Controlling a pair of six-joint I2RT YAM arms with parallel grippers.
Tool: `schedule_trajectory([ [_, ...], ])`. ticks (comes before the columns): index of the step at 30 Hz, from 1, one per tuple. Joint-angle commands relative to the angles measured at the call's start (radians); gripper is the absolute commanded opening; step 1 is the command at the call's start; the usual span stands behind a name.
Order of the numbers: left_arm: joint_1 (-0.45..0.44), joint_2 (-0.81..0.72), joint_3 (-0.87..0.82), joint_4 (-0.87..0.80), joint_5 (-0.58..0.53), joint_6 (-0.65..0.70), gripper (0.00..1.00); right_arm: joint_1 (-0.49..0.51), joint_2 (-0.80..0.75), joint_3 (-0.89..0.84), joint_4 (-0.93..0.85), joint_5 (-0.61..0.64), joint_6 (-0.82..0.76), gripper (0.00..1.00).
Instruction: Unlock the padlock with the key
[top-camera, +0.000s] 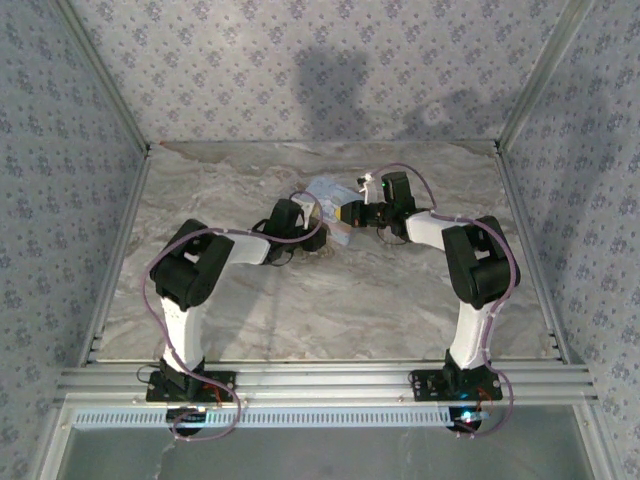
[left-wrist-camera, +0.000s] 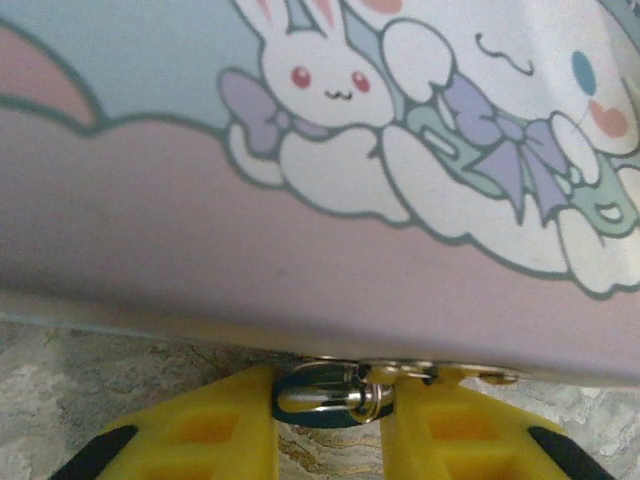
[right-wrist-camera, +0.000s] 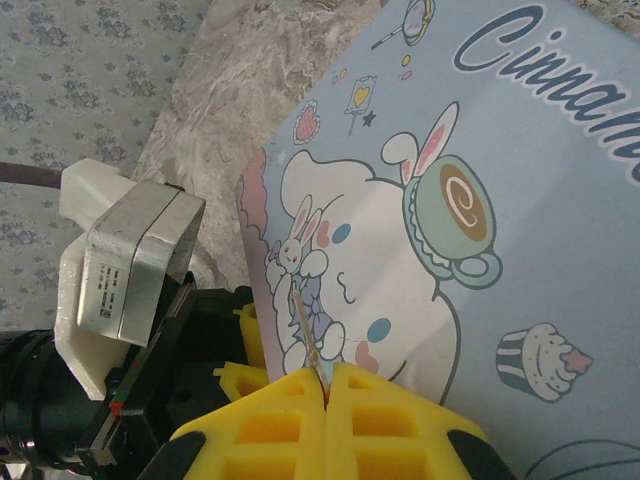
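Jaws of the left gripper (left-wrist-camera: 330, 425) squeeze the tiny padlock (left-wrist-camera: 325, 392) from both sides. It sits at the edge of the tin (left-wrist-camera: 150, 200), just over the table (left-wrist-camera: 60, 370). The right gripper (right-wrist-camera: 327, 378) is pinched tight on a thin key (right-wrist-camera: 308, 325), near the tin's lid.

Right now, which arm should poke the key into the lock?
Right, probably: the right gripper pinches the key over the box, while the left gripper holds the padlock.
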Motion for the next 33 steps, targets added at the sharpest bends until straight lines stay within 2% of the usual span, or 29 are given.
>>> schedule_trajectory([
  [1,0.008,-0.002,-0.001,0.022,-0.002,-0.004,0.24,0.015,0.008,-0.025,-0.099,0.024,-0.013,0.0],
  [7,0.009,-0.019,0.001,-0.001,0.03,-0.022,0.16,0.016,-0.026,-0.03,-0.064,0.021,-0.019,0.0],
  [13,0.004,-0.072,0.033,-0.136,0.1,-0.094,0.17,0.005,-0.133,-0.046,-0.04,0.052,-0.08,0.0],
  [21,-0.013,-0.148,0.058,-0.272,0.179,-0.241,0.16,0.001,-0.336,-0.217,0.025,0.088,-0.133,0.0],
  [27,-0.036,-0.161,0.099,-0.344,0.221,-0.334,0.16,0.061,-0.465,-0.396,0.087,0.153,-0.15,0.0],
  [33,-0.047,-0.17,0.113,-0.351,0.242,-0.424,0.16,0.172,-0.52,-0.559,0.181,0.271,-0.163,0.0],
])
